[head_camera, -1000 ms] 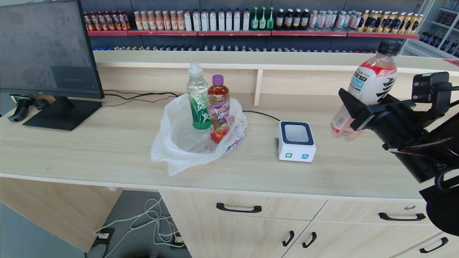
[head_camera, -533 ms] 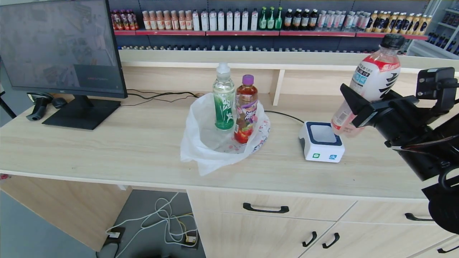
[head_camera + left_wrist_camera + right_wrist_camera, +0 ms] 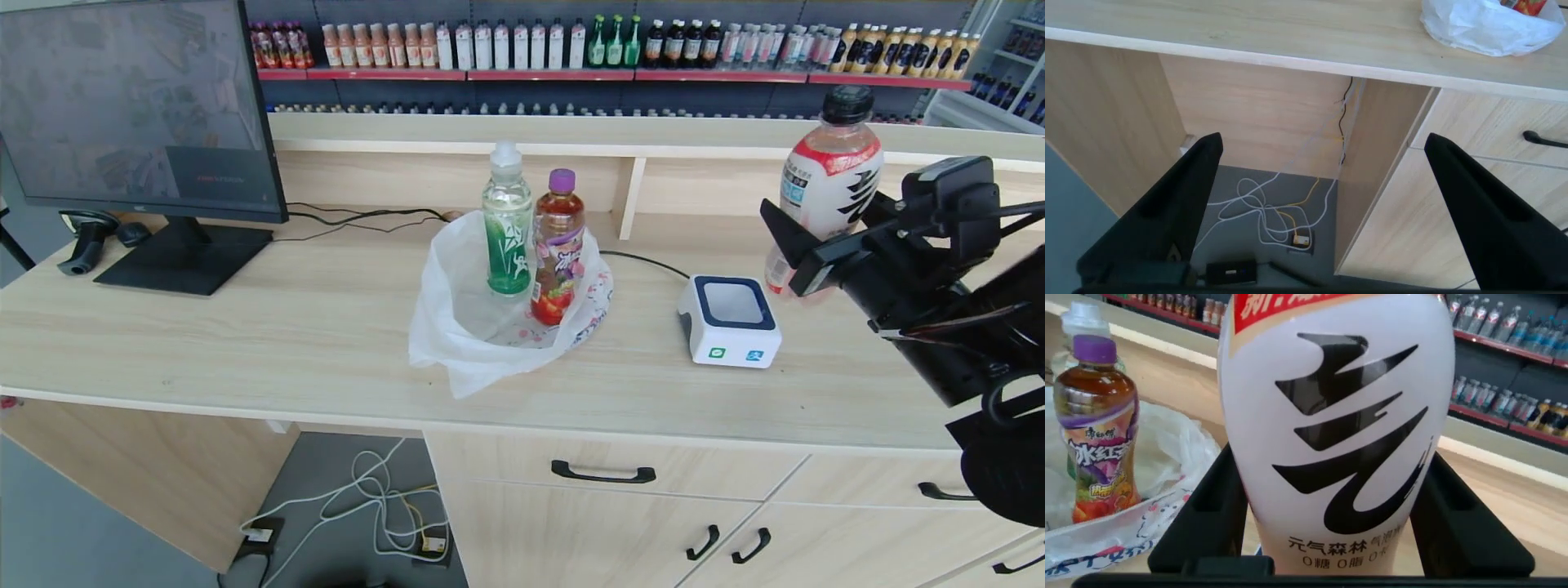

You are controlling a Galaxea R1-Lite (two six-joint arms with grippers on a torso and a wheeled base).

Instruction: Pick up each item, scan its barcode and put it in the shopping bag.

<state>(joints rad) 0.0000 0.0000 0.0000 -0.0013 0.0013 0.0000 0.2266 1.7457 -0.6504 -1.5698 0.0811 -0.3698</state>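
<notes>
The right gripper (image 3: 819, 238) is clamped on the lower body of the white drink bottle (image 3: 830, 175), one finger on each side of it, and holds it in the air above the worktop (image 3: 245, 327). Half a second ago the bottle leaned with its black cap toward the robot's right. Now it stands nearly upright in the gripper and the cap sits a little lower and farther left. The whole head view slid sideways between the two earlier frames, a camera move; since then the things on the worktop have kept their places.

The barcode scanner (image 3: 729, 319) lies just below the gripper and a little to its left, its window facing up, apart from the bottle's base. The shopping bag (image 3: 457, 327) sits well to the gripper's left, beyond the scanner, with a green-labelled bottle (image 3: 507, 233) and a purple-capped bottle (image 3: 558, 249) standing in it.

The left gripper (image 3: 1323, 151) hangs with its fingers spread wide and empty, below the worktop's front edge, the bag above it.
</notes>
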